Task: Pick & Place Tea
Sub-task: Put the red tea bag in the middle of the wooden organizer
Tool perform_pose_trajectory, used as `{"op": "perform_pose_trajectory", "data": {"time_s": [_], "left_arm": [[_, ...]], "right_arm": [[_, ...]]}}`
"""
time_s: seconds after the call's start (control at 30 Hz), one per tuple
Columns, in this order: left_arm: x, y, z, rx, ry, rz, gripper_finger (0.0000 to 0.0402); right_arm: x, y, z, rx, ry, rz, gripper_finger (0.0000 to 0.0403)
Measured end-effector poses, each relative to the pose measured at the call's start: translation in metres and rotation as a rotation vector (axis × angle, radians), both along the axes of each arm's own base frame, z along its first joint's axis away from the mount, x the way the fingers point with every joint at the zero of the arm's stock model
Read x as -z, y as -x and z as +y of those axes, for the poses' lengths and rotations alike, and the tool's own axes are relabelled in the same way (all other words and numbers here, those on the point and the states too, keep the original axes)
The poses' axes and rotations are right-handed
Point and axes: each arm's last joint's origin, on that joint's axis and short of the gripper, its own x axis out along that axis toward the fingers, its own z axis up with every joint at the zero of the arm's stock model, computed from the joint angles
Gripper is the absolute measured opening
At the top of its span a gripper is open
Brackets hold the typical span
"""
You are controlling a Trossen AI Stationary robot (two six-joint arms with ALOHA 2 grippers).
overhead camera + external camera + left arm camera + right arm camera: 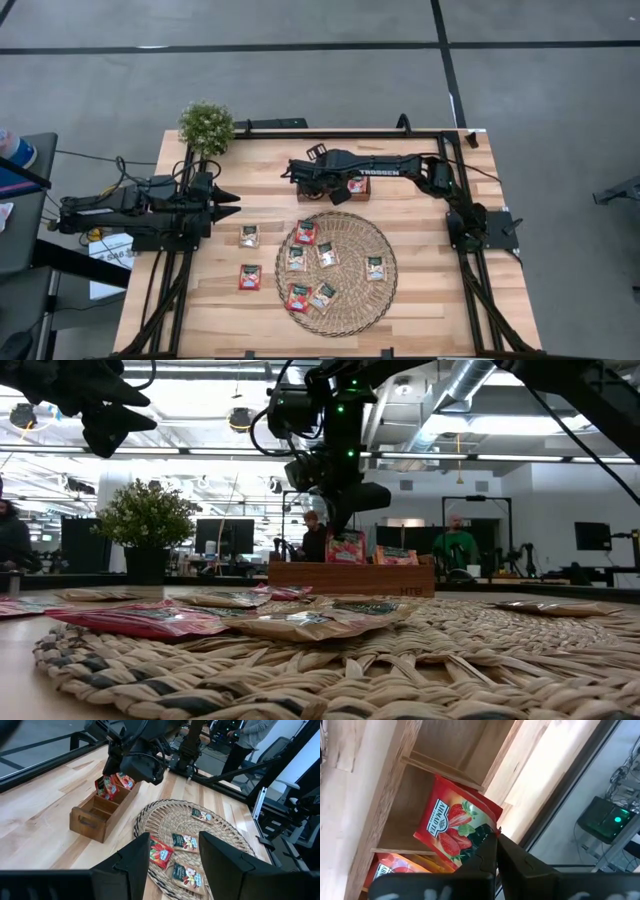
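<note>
One sachet (454, 827) corner under right hand (496, 839)

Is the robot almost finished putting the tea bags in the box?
Not yet. A couple of tea bags already sit in the wooden box. The right gripper is shut on a red tea bag over the box. Six bags lie on the woven mat, two more on the table. The left gripper waits, open.
</note>
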Motion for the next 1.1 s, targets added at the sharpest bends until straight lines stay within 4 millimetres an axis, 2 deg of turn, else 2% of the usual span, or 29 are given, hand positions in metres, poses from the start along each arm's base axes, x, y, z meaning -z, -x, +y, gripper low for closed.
{"op": "perform_pose_trajectory", "data": {"time_s": [0.13,0.4,0.53,0.73,0.8,0.93,1.1], "left_arm": [[0.0,0.0,0.0,0.0,0.0,0.0,0.0161],[0.0,0.0,0.0,0.0,0.0,0.0,0.0161],[0.0,0.0,0.0,0.0,0.0,0.0,0.0161],[0.0,0.0,0.0,-0.001,0.002,0.0,0.0161],[0.0,0.0,0.0,-0.004,0.016,-0.002,0.0161],[0.0,0.0,0.0,-0.016,0.067,-0.007,0.0161],[0.0,0.0,0.0,-0.03,0.126,-0.014,0.0161]], "right_arm": [[0.0,0.0,0.0,0.0,-0.001,-0.001,0.001],[0.0,0.0,0.0,0.007,0.003,-0.006,0.0081],[0.0,0.0,0.0,0.009,0.026,-0.003,0.0104],[-0.007,0.001,0.009,0.015,0.243,0.033,0.0113],[-0.015,0.004,0.017,0.009,0.263,0.034,0.0113],[-0.049,0.023,0.035,0.076,0.229,-0.047,0.0113],[-0.101,0.065,0.041,0.376,0.044,-0.235,0.0113]]}}
